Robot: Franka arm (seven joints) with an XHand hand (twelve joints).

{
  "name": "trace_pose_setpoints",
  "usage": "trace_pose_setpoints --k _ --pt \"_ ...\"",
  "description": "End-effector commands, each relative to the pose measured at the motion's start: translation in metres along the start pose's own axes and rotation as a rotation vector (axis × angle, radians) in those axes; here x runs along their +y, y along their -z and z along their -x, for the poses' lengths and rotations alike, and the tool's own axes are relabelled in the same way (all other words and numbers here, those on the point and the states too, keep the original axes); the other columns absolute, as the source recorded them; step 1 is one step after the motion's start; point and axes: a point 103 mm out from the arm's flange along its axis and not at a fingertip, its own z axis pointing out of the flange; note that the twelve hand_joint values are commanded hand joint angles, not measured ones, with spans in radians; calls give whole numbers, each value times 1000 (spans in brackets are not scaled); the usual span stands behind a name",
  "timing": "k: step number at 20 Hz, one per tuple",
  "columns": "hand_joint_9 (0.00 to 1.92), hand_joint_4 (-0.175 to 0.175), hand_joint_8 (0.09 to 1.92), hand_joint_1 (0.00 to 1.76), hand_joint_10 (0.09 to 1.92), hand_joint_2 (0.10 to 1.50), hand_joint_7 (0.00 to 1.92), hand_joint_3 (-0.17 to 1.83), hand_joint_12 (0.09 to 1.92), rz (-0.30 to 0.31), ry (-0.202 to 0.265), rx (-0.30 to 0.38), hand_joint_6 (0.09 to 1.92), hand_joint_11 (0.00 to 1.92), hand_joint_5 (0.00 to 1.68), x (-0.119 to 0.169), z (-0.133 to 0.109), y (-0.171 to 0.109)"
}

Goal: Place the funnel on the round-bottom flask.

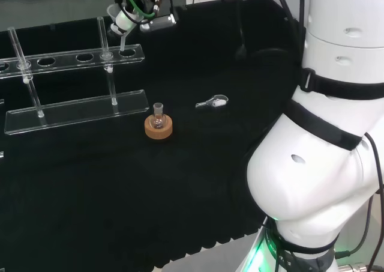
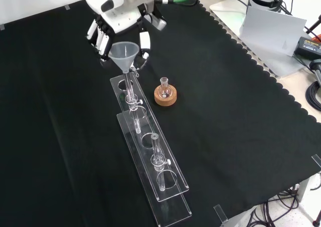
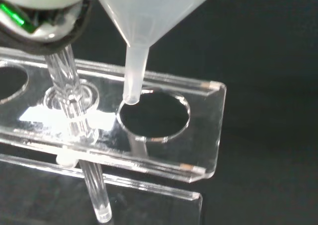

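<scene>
The hand (image 2: 120,21) gripped the funnel (image 2: 125,55) over the rack's (image 2: 150,159) far end, flask (image 2: 164,89) to the right.

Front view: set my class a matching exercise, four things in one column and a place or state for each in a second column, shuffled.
Things:
1. funnel
2. round-bottom flask
3. rack
4. hand

Places or states:
A. lies long and clear on the cloth
B. sits in a cork ring
C. fingers curled round the funnel
D. held above the rack's end hole

Pairs: 1-D, 2-B, 3-A, 4-C
</scene>
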Motion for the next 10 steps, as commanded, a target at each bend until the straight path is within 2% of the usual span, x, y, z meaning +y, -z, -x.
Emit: trace_pose_setpoints --k 1,8,10 --pt "1311 159 485 987 379 500 1399 771 1226 13 -2 -14 670 676 1079 -7 7 18" --pt "1306 156 477 984 373 499 1405 782 1225 33 -11 -41 674 676 1079 -22 19 31" --pt "1305 169 474 1051 373 682 1406 575 1229 35 -15 -54 708 674 1150 -28 24 33"
